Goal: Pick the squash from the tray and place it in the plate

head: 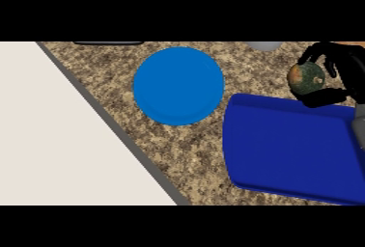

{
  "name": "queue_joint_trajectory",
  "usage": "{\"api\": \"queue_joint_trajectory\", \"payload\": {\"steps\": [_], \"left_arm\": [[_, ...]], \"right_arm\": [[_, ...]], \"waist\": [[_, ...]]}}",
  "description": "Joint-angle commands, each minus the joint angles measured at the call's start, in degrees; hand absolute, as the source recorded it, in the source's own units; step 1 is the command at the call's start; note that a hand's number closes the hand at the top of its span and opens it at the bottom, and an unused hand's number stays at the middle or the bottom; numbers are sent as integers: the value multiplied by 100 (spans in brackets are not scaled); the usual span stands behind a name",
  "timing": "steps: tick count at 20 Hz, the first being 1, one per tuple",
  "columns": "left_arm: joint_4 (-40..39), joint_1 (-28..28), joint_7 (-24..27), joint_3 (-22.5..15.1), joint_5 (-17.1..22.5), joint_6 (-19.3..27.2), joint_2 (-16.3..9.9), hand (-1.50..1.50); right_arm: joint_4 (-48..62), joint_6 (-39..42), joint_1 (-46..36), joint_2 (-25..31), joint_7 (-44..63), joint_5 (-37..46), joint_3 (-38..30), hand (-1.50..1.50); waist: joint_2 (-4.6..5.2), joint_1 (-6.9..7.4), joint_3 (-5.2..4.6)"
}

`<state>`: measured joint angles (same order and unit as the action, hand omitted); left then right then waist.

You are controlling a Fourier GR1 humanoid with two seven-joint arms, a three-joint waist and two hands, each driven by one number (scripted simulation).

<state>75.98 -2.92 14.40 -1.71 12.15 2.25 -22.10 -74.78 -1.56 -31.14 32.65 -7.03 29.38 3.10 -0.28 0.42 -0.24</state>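
Note:
A round green and orange squash is held above the far edge of the dark blue tray, at the view's upper right. My right hand is curled round it, fingers over its top and thumb under it. The blue plate lies on the speckled counter to the left of the tray, with nothing on it. My left hand does not show.
A pale wall or panel with a grey edge cuts diagonally across the left side. A grey round object and a dark flat thing peek in at the counter's far edge.

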Motion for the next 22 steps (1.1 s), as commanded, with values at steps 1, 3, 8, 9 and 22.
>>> {"api": "queue_joint_trajectory", "payload": {"steps": [1,3,8,9,22], "left_arm": [[138,624,-686,-238,-176,124,174,0],[4,627,-547,-253,-240,46,203,0],[-476,594,-51,-184,-313,-96,375,0],[-122,604,-310,-328,-493,192,444,0],[-22,758,-579,37,-320,-149,216,0]], "right_arm": [[-99,294,-394,-150,170,-161,-120,150],[-430,287,-407,-316,432,-13,41,150],[-405,473,-839,-780,937,200,333,150],[-102,247,-1011,-1054,997,414,504,150],[1872,-394,-1944,-2703,862,980,928,150]], "waist": [[28,-42,24],[24,-60,23],[27,-58,20],[34,-18,22],[51,14,25]]}}
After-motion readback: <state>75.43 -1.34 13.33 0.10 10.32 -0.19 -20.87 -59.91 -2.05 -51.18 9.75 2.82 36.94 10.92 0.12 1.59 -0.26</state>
